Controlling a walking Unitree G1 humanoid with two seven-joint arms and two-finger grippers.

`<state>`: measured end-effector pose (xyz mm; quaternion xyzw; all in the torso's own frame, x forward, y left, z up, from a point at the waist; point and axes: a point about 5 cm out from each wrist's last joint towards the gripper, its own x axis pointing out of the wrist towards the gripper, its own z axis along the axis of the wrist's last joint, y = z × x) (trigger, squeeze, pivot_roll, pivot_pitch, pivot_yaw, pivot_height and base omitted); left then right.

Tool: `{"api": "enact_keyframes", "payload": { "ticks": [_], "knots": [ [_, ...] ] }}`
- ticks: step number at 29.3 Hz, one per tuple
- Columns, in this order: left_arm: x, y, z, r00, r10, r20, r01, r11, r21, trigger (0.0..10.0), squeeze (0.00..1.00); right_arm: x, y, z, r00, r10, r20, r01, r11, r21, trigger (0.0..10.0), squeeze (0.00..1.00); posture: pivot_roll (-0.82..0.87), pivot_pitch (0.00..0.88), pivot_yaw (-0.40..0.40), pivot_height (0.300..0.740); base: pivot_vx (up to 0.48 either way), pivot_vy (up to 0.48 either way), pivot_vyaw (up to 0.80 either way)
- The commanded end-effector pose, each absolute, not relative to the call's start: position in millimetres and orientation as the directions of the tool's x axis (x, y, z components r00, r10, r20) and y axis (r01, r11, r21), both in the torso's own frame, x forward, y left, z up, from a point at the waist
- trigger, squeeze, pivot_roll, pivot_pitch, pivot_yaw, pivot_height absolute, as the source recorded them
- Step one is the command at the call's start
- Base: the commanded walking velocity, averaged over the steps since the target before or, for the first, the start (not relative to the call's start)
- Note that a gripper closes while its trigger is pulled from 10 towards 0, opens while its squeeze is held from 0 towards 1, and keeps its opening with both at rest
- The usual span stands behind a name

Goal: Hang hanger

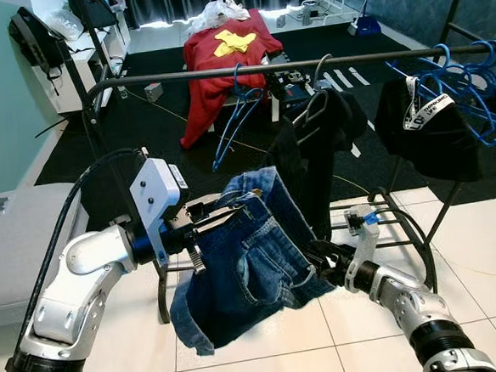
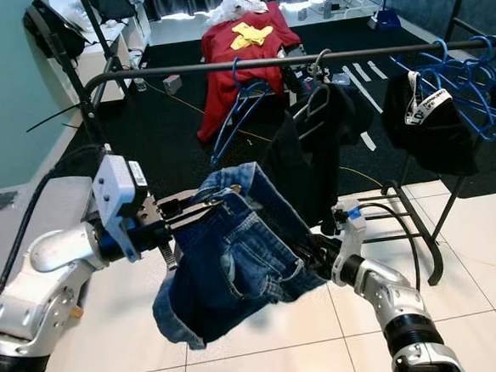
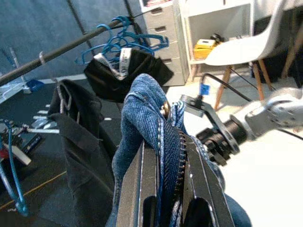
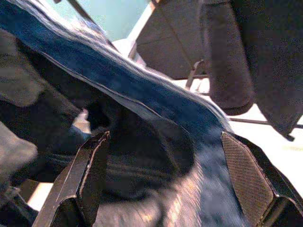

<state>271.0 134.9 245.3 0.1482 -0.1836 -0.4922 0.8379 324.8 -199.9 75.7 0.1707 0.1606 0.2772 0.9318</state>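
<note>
Denim shorts (image 1: 244, 254) held between both arms above the tiled floor (image 1: 343, 332). Left gripper (image 1: 202, 232), jaws closed on the waistband; right gripper (image 1: 320, 262), jaws spread around the lower denim edge. Behind: clothes rail (image 1: 248, 68) carrying a black garment (image 1: 313, 147) on a hanger (image 1: 315, 105) and blue hangers (image 1: 471, 85).
</note>
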Motion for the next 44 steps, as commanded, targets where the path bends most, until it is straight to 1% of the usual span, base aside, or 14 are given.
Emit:
{"api": "enact_keyframes", "payload": {
  "ticks": [1, 15, 17, 18, 19, 21, 24, 30, 39, 40, 41, 42, 43, 44],
  "knots": [
    [265.5, 135.9, 252.5, 0.413, -0.895, 0.165, 0.776, 0.441, 0.45, 10.0, 0.0, 327.5, -204.5, 78.8, 0.811, 0.554, -0.191, -0.45, 0.797, 0.403, 10.0, 0.0, 0.11, 0.056, 0.035, 0.74, 0.0, 0.0, 0.0],
    [258.7, 130.4, 258.2, 0.346, -0.925, 0.157, 0.811, 0.379, 0.445, 10.0, 0.0, 327.3, -223.9, 80.8, 0.81, 0.548, -0.208, -0.436, 0.8, 0.411, 10.0, 0.0, 0.1, 0.056, 0.034, 0.74, 0.0, 0.0, 0.0],
    [258.4, 128.8, 258.7, 0.343, -0.926, 0.156, 0.813, 0.376, 0.445, 10.0, 0.0, 324.8, -217.9, 82.6, 0.758, 0.632, -0.16, -0.507, 0.725, 0.465, 10.0, 0.0, 0.1, 0.056, 0.032, 0.74, 0.0, 0.0, 0.0],
    [258.4, 128.8, 258.7, 0.343, -0.926, 0.156, 0.813, 0.376, 0.445, 10.0, 0.0, 324.8, -217.9, 82.6, 0.758, 0.632, -0.16, -0.507, 0.725, 0.465, 10.0, 0.0, 0.1, 0.056, 0.032, 0.74, 0.0, 0.0, 0.0],
    [258.8, 127.4, 259.8, 0.34, -0.926, 0.164, 0.813, 0.377, 0.445, 10.0, 0.0, 322.1, -212.9, 82.1, 0.719, 0.68, -0.144, -0.547, 0.682, 0.486, 10.0, 0.0, 0.1, 0.056, 0.032, 0.74, 0.0, 0.0, 0.0],
    [258.8, 127.4, 259.8, 0.34, -0.926, 0.164, 0.813, 0.377, 0.445, 10.0, 0.0, 322.1, -212.9, 82.1, 0.719, 0.68, -0.144, -0.547, 0.682, 0.486, 10.0, 0.0, 0.1, 0.056, 0.032, 0.74, 0.0, 0.0, 0.0],
    [258.8, 125.1, 262.4, 0.327, -0.928, 0.176, 0.817, 0.372, 0.442, 10.0, 0.0, 317.6, -205.8, 79.7, 0.663, 0.737, -0.129, -0.592, 0.622, 0.513, 10.0, 0.0, 0.1, 0.055, 0.034, 0.74, 0.0, 0.0, 0.0],
    [258.8, 122.6, 264.2, 0.311, -0.933, 0.181, 0.825, 0.359, 0.437, 10.0, 0.0, 315.7, -199.6, 78.0, 0.63, 0.768, -0.119, -0.617, 0.587, 0.524, 10.0, 0.0, 0.1, 0.057, 0.04, 0.74, 0.0, 0.0, 0.0],
    [259.6, 120.9, 263.5, 0.305, -0.937, 0.17, 0.83, 0.349, 0.435, 10.0, 0.0, 314.2, -196.2, 75.3, 0.606, 0.784, -0.135, -0.636, 0.579, 0.51, 10.0, 0.0, 0.1, 0.058, 0.043, 0.74, 0.0, 0.0, 0.0],
    [263.5, 122.5, 256.1, 0.342, -0.932, 0.116, 0.821, 0.357, 0.445, 10.0, 0.0, 318.8, -199.7, 77.7, 0.658, 0.738, -0.148, -0.627, 0.646, 0.435, 10.0, 0.0, 0.1, 0.059, 0.042, 0.74, 0.0, 0.0, 0.0],
    [263.5, 122.5, 256.1, 0.342, -0.932, 0.116, 0.821, 0.357, 0.445, 10.0, 0.0, 318.8, -199.7, 77.7, 0.658, 0.738, -0.148, -0.627, 0.646, 0.435, 10.0, 0.0, 0.1, 0.059, 0.042, 0.74, 0.0, 0.0, 0.0],
    [268.4, 125.2, 246.6, 0.391, -0.919, 0.051, 0.812, 0.371, 0.45, 10.0, 0.0, 324.6, -204.2, 82.2, 0.724, 0.674, -0.145, -0.595, 0.717, 0.362, 10.0, 0.0, 0.1, 0.059, 0.042, 0.74, 0.0, 0.0, 0.0],
    [275.3, 129.6, 236.1, 0.456, -0.89, 0.003, 0.791, 0.407, 0.457, 10.0, 0.0, 330.8, -207.4, 92.0, 0.787, 0.612, -0.075, -0.562, 0.762, 0.323, 10.0, 0.0, 0.1, 0.059, 0.041, 0.74, 0.0, 0.0, 0.0],
    [275.3, 129.6, 236.1, 0.456, -0.89, 0.003, 0.791, 0.407, 0.457, 10.0, 0.0, 330.8, -207.4, 92.0, 0.787, 0.612, -0.075, -0.562, 0.762, 0.323, 10.0, 0.0, 0.1, 0.059, 0.041, 0.74, 0.0, 0.0, 0.0]
  ]
}}
